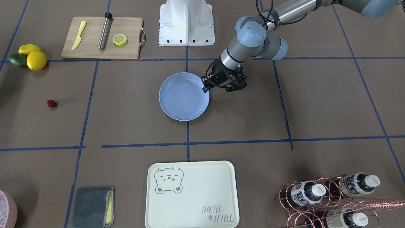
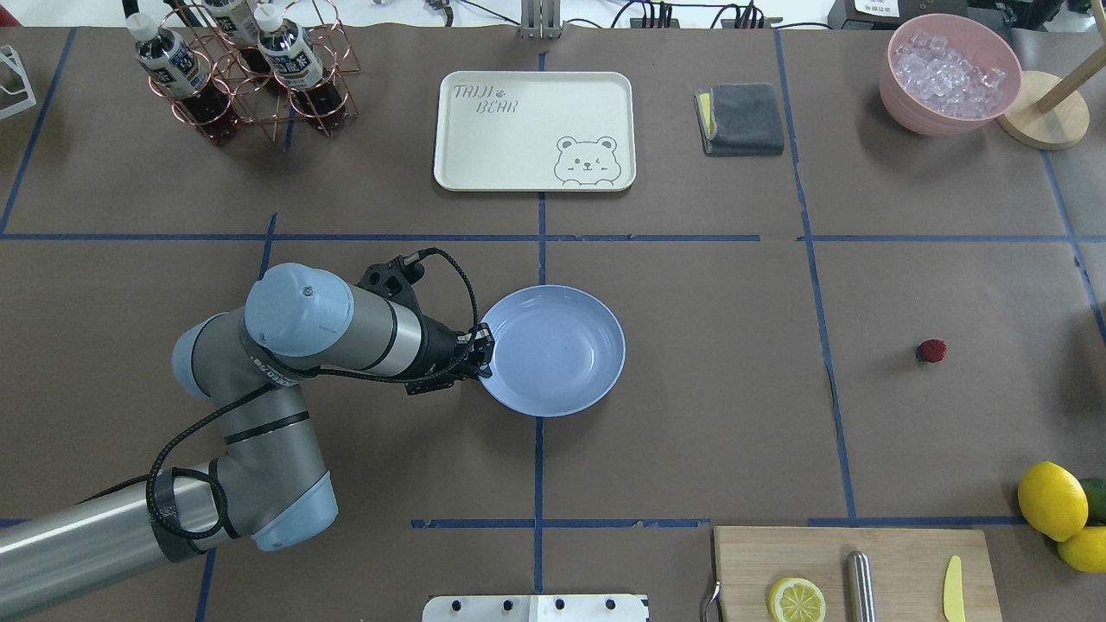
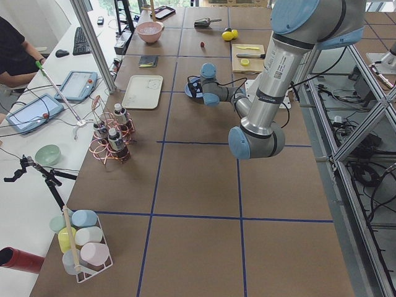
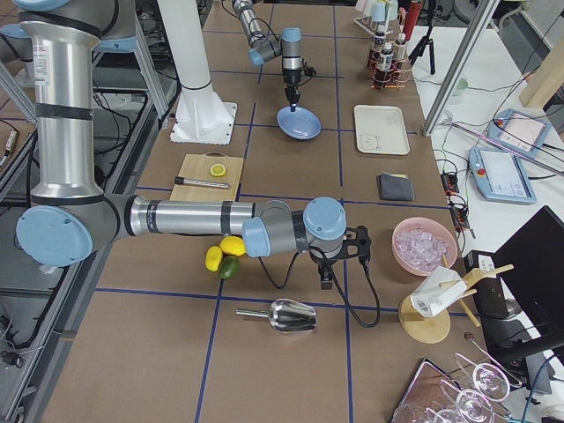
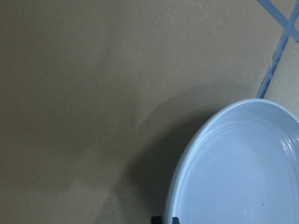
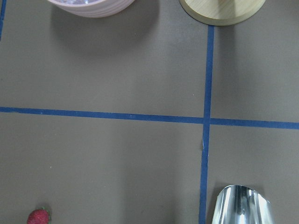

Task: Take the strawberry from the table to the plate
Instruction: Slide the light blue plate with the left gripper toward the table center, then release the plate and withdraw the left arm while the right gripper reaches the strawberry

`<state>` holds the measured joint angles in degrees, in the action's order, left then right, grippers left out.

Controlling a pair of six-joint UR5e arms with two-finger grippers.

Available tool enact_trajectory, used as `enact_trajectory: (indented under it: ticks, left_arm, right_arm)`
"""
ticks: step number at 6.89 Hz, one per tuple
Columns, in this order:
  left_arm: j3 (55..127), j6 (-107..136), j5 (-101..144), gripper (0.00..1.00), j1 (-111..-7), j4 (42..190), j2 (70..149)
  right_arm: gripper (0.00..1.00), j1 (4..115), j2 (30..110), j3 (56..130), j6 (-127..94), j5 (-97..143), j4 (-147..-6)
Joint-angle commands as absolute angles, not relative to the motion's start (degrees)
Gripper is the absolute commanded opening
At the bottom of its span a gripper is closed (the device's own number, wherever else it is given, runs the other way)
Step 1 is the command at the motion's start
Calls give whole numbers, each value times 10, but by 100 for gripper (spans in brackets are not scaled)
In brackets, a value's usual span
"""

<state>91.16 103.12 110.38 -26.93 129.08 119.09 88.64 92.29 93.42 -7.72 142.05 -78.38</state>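
The strawberry (image 1: 51, 103) lies alone on the brown table (image 1: 316, 104), far to the plate's side; it also shows in the overhead view (image 2: 931, 350) and at the bottom left of the right wrist view (image 6: 38, 217). The light blue plate (image 1: 183, 98) sits empty at the table's middle. My left gripper (image 2: 484, 350) stands at its rim, and in the left wrist view the dark fingertips (image 5: 156, 219) pinch the plate's edge (image 5: 243, 177). My right gripper (image 4: 326, 280) hangs beyond the lemons, showing only in the exterior right view, and it is open.
A cutting board (image 1: 126, 44) holds a lemon half, a yellow knife and a metal rod. Lemons (image 1: 36, 60) lie near the strawberry. A cream bear tray (image 1: 191, 194), grey cloth (image 1: 93, 207), bottle rack (image 1: 332, 196), pink ice bowl (image 2: 950, 73) and metal scoop (image 6: 240, 205) ring the area.
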Motion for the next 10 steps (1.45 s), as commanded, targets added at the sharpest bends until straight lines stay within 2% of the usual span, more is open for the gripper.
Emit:
enact_trajectory:
  ticks: [1, 2, 3, 5, 7, 10]
  left_arm:
    - [911, 1014, 1102, 0, -272, 1288, 1188]
    - [911, 1006, 1102, 0, -274, 1288, 1183]
    - [911, 1003, 1100, 99, -275, 1288, 1181]
    - [917, 994, 1104, 100, -293, 1287, 1179]
    - [929, 959, 1149, 100, -335, 1249, 1178]
    - [1060, 835, 1167, 100, -407, 1057, 1158]
  right_arm:
    - [100, 884, 924, 934, -77, 1421, -784]
    - [100, 884, 923, 934, -77, 1421, -783]
    - [100, 883, 923, 934, -77, 1421, -783]
    - [100, 881, 924, 935, -77, 1420, -782]
    - [100, 841, 924, 969, -140, 1413, -773]
    - [100, 726, 932, 990, -339, 1356, -636]
